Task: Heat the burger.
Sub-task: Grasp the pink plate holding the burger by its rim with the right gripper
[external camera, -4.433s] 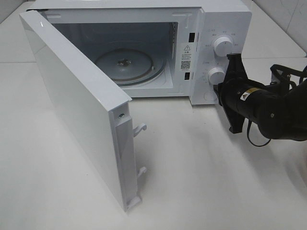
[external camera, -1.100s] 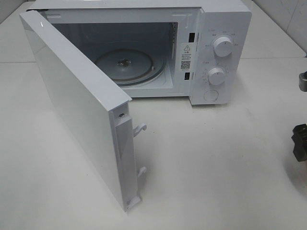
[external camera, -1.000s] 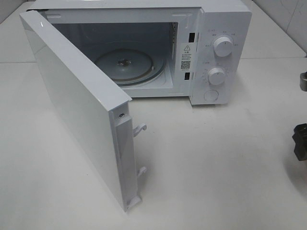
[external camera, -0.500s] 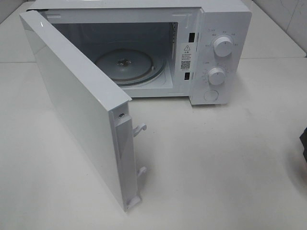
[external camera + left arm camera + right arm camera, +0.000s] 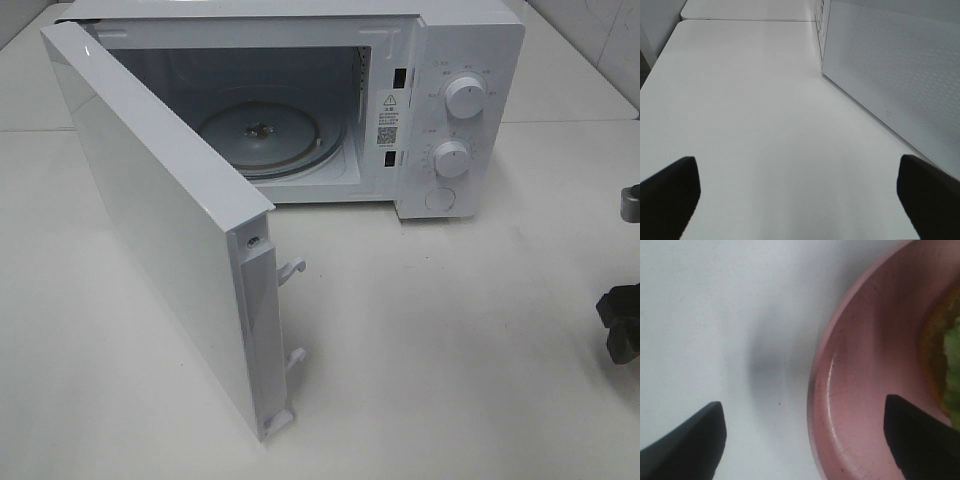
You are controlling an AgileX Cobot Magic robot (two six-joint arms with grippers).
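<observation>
White laminate fills most of what I see: a matte counter (image 5: 450, 360) with a seam running across it ahead of both hands, and pale wall tile (image 5: 610, 40) behind its far corner. On it stands a white microwave (image 5: 470, 40), its door (image 5: 150, 200) swung wide and the glass turntable (image 5: 270, 135) showing in the cavity.

My left hand (image 5: 796, 165) is spread to its widest and holds nothing, with only counter between its fingers. The door's dotted outer face stands ahead of it, outside one finger. Outside the other finger the counter runs to its edge, with dark floor past that.

My right hand (image 5: 802, 402) is spread wide too and grips nothing. The rim of the pink plate (image 5: 865, 365) lies between its fingers, one finger over the plate's floor and the other over plain counter. I cannot tell whether either touches down. The burger (image 5: 946, 347) sits on that plate, just beyond the finger on the plate's side. I get only a sliver of green lettuce and orange-brown.

From the high camera this hand is a dark shape at the frame's border, well apart from the microwave. A broad stretch of counter lies between it and the cavity. Two latch hooks (image 5: 292, 268) jut from the door's free edge toward that stretch.
</observation>
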